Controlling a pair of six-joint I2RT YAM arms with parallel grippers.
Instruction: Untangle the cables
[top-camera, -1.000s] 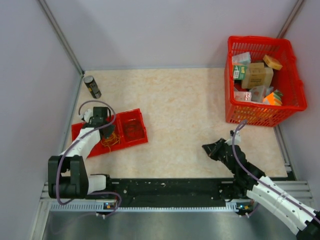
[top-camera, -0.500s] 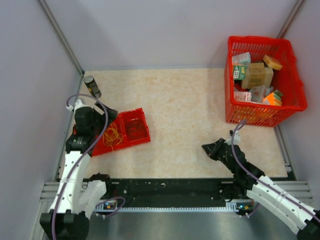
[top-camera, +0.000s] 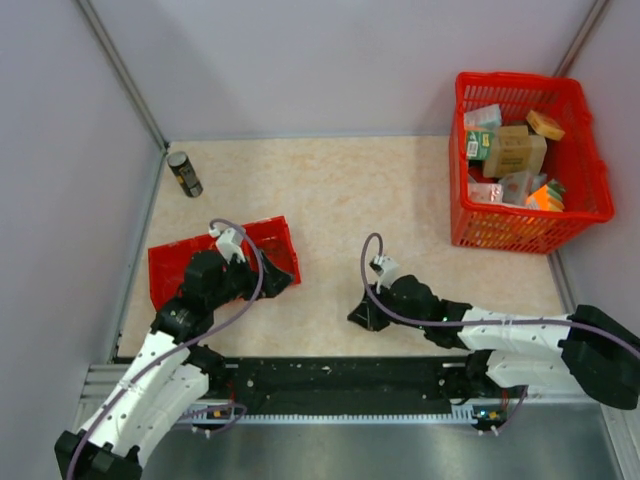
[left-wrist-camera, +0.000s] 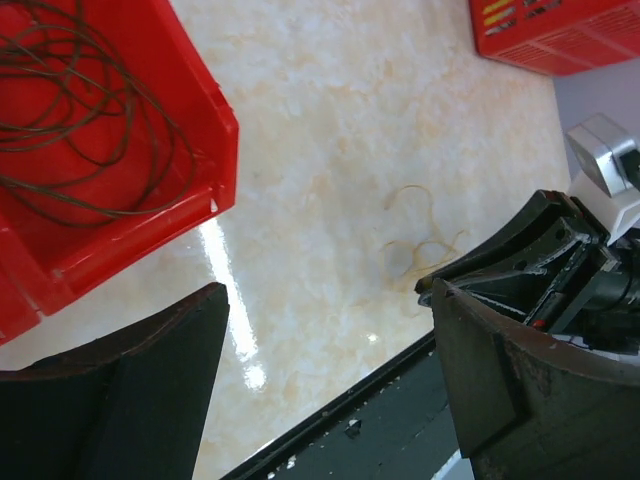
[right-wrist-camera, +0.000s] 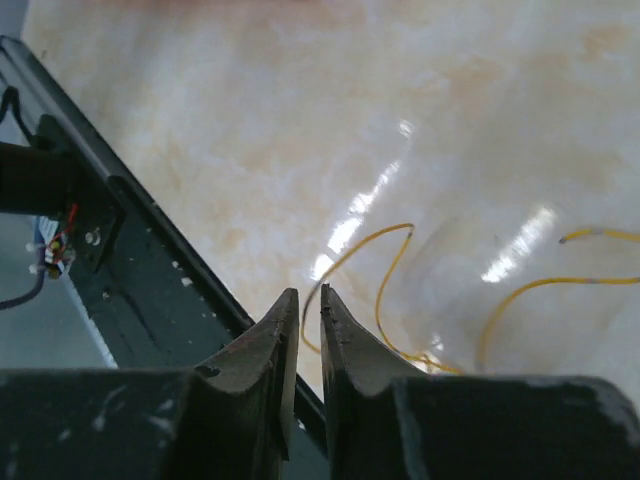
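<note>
The cables lie in two places. Dark brown wire loops sit inside the red tray, and a thin yellow wire is spread on the table beside it. My left gripper hovers at the tray's near right corner, its jaws wide open with nothing between them. My right gripper is low over the table centre, just right of the yellow wire. Its jaws stand a narrow slit apart, the wire looping on the table just past the tips.
A dark can stands at the back left. A red basket full of small boxes fills the back right corner. The black rail runs along the near table edge, close under both grippers.
My left gripper took the yellow wire out of the tray, let go of it on the table, opened wide and moved to the tray's right side. The right arm swung left to the table centre and its jaws parted slightly.
</note>
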